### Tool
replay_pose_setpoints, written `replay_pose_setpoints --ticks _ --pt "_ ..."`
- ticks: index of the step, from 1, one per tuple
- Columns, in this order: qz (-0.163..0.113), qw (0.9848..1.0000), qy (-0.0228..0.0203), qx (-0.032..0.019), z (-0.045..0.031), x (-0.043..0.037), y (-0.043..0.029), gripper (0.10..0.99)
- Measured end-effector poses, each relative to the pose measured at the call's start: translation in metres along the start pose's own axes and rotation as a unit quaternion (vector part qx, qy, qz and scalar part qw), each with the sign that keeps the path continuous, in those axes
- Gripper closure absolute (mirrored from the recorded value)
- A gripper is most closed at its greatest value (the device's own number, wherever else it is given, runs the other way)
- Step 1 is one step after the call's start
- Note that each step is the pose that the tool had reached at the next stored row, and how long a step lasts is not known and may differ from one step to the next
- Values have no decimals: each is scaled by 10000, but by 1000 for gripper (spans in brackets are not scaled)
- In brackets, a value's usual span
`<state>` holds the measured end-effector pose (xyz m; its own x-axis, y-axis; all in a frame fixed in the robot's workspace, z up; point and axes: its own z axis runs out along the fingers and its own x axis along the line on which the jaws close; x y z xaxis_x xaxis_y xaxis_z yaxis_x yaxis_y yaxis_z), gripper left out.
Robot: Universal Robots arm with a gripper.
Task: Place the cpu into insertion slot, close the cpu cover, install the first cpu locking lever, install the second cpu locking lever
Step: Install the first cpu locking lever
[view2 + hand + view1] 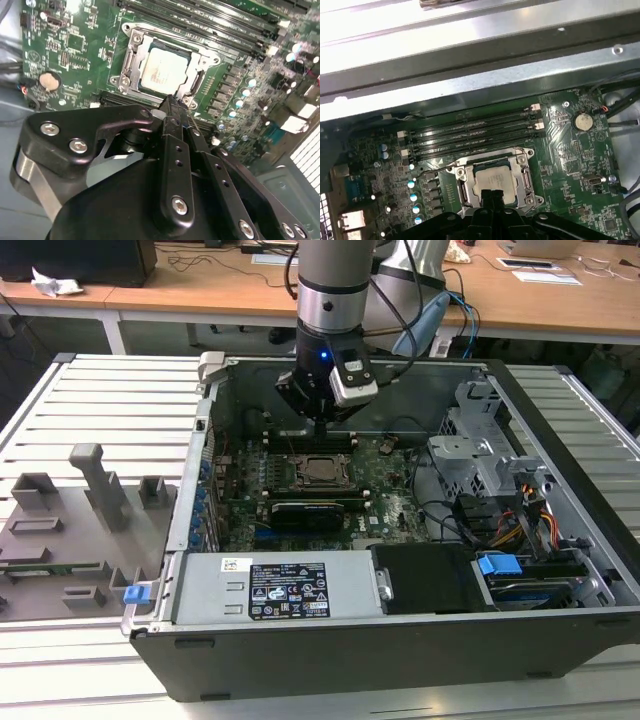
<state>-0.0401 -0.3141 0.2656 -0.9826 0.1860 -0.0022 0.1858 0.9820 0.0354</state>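
With the cpu seated in the insertion slot under the closed cpu cover, just below the gripper, whose fingers are pressed together holding nothing, lever work likely wants slow, square contact.

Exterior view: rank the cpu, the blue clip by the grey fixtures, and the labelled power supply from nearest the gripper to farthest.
1. cpu, just below the gripper, mid-board.
2. power supply, along the case's front wall.
3. blue clip, outside the case, at the exterior view's left.
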Motion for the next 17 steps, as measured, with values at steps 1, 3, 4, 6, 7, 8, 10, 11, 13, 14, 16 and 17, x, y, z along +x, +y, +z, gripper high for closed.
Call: replay_pose_setpoints --ticks 1,3,4,6,7,8,10,11,13,14,16,17 --pt "-130 9999 4 -1 0 0 0 980" --pt "-491 9988 17 -2 0 0 0 980" --pt "-614 9981 22 -2 0 0 0 980" --pt "-751 9972 27 -2 0 0 0 980" --pt "-806 9967 28 -2 0 0 0 980" --pt "-852 9964 30 -2 0 0 0 980" --pt "-893 9960 31 -2 0 3 0 980" --pt "-895 9960 31 -4 1 8 -1 980" --pt "-894 9960 31 -3 0 39 -7 980" --pt "-894 9960 32 -2 0 55 -10 980" --pt "-895 9960 32 -2 0 102 -19 980" --pt "-896 9960 31 -2 0 131 -25 980"
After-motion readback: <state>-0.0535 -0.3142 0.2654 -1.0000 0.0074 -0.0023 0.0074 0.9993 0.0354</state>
